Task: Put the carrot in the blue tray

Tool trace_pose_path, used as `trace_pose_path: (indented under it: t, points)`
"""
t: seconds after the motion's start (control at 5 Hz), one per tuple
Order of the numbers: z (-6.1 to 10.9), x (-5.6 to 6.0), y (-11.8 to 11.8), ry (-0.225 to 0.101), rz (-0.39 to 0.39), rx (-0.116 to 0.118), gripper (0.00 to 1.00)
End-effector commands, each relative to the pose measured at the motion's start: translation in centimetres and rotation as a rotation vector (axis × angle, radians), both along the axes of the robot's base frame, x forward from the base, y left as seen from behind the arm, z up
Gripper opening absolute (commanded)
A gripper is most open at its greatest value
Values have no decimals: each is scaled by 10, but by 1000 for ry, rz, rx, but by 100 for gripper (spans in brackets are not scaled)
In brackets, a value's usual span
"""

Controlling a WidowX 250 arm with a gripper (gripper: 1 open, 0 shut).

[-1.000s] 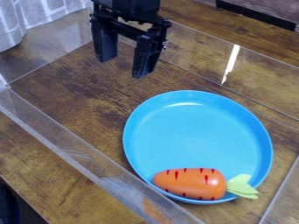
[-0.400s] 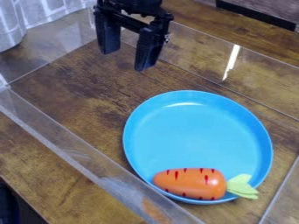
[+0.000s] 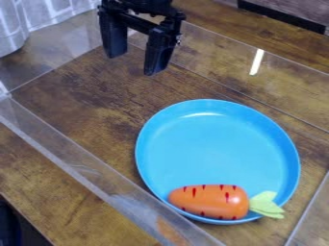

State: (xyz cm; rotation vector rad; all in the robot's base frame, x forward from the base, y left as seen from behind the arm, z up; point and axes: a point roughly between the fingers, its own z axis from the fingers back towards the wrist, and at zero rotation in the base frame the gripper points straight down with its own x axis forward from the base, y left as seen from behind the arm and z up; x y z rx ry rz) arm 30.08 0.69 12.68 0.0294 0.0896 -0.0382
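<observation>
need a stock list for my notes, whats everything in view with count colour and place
blue tray: 1, bright blue, on the table, in the lower right of the picture
toy carrot: 1, orange with dark-red stripes and a light-green leafy stub, in the blue tray at its near edge
table: 1, brown wood look, under the tray
clear strip: 1, see-through, running diagonally along the table's left side
claw: 1, black, open and holding nothing, above the table in the upper part of the picture, away from the tray
</observation>
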Motion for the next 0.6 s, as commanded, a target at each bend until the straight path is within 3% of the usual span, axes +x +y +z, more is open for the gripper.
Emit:
trace_pose_path:
  t: [0.0, 0.4]
  points:
    - [14, 5, 1, -53, 0, 5, 100]
    - [10, 4, -4, -44, -20, 7, 100]
